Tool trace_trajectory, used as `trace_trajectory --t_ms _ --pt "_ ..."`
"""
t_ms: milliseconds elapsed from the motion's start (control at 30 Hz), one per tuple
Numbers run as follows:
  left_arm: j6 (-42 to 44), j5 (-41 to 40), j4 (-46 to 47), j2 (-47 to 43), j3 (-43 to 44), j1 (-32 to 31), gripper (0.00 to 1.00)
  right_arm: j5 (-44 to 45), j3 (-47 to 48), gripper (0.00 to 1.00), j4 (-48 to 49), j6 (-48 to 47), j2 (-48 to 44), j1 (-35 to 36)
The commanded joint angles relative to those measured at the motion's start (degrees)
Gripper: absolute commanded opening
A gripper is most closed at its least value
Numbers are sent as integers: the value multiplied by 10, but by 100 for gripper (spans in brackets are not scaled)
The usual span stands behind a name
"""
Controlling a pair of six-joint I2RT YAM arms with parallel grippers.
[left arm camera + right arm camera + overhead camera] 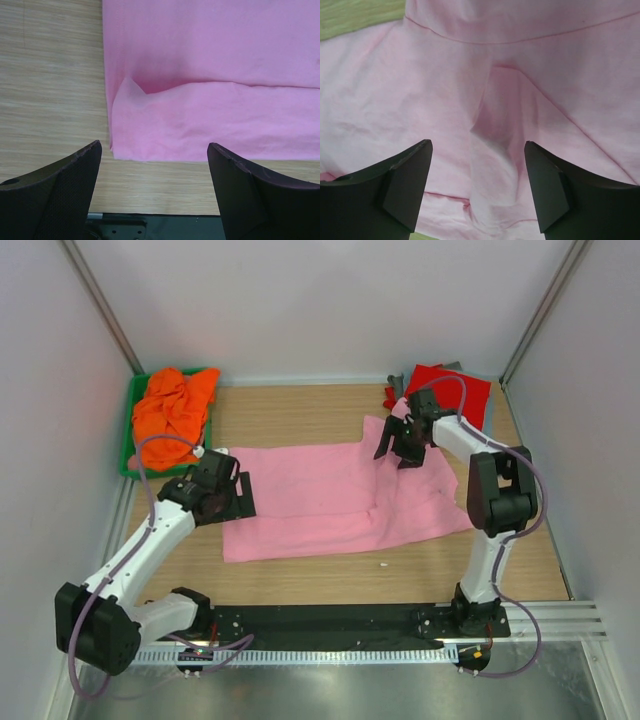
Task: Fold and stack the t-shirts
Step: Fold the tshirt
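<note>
Pink shirt lies flat on the table, between both hands. Left hand: fingers apart, empty, with the shirt's folded corner just ahead of the tips. Right hand: fingers apart over the shirt, a raised crease between them, not clamped. Orange shirt is in the green bin beyond the left hand. Red shirt is just beyond the right hand.

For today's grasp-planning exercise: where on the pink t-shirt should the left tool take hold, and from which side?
Take the pink t-shirt at its folded-over corner beside the left tool, coming down from above at the left edge. The cloth there is doubled with a lifted flap, likely easier to pinch than the flat middle.
</note>
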Motion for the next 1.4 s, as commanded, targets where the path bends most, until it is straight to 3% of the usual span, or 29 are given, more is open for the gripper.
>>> trace_trajectory --t_ms 0,133,300,500,733,833,1000,1167,1267,1367 --pt "-6 -9 7 9 6 4 86 74 -18 82 3 -3 -95 -1" --pt "-28 -13 -6 4 6 -2 85 199 -125 86 -17 39 -220 -13" --pt "-80 16 14 -3 -17 -2 85 182 -280 84 -14 75 -321 -48" --pt "-162 7 76 13 -97 -2 84 124 -408 77 1 99 -366 -96" --pt "-188 -23 133 57 -157 -2 85 125 -478 77 0 140 -410 -138" --pt "-196 -14 153 83 -176 -2 84 74 -523 74 12 204 -450 -139" --pt "-199 -9 140 84 -190 -2 84 63 -578 77 -43 263 -594 -138" --pt "-221 20 141 29 -216 -15 80 87 -545 86 -132 262 -741 -139" --pt "-226 8 132 -1 -220 -20 82 110 -535 88 -137 246 -750 -138" --pt "-241 7 137 -5 -231 -19 81 74 -561 85 -76 249 -707 -139"
